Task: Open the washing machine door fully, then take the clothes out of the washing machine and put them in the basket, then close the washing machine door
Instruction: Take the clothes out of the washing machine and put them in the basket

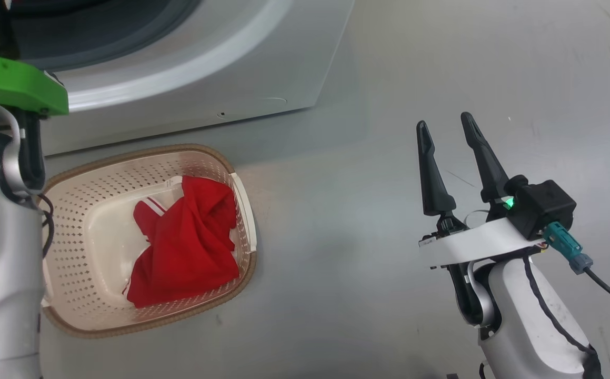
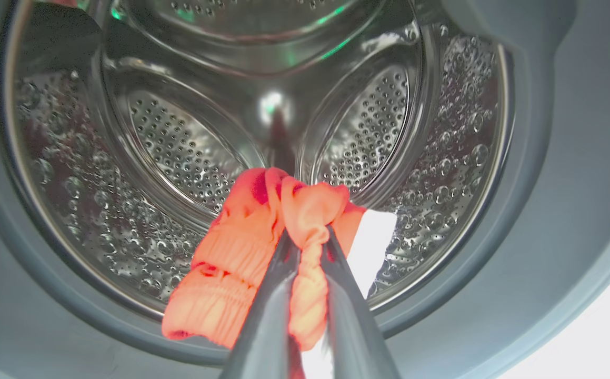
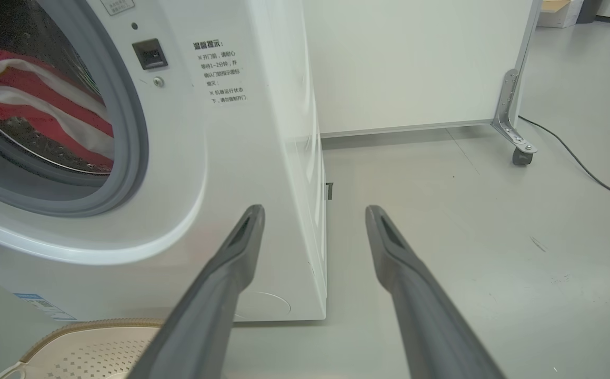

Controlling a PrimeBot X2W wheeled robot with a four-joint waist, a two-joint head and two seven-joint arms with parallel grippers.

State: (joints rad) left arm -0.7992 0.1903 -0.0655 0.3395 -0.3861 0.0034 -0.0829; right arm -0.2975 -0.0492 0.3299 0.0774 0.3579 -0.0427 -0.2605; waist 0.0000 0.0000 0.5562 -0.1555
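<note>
two bits of the clothes (image 1: 183, 242) are seen, and each is shown by a different view. in the head view, one red bit is lying in the basket (image 1: 141, 151), which is set on the floor (image 1: 389, 79) just in front of the washing machine (image 1: 205, 68). in the left wrist view, a second red bit (image 2: 241, 258) is pinched between the nearly shut fingers of the left gripper (image 2: 308, 237), right at the mouth of the washing machine. the shiny steel drum (image 2: 178, 142), full of small holes, is seen behind it.

white stripes are made plain by the right wrist view, where red and white cloth (image 3: 36, 105) is seen in the round opening, ringed by the grey rubber gasket (image 3: 131, 142). small printed words (image 3: 220, 71) on the front of the washing machine are shown there too.

the right gripper (image 1: 445, 122) is held wide apart with nothing between its fingers, over the floor to the right of the washing machine.
</note>
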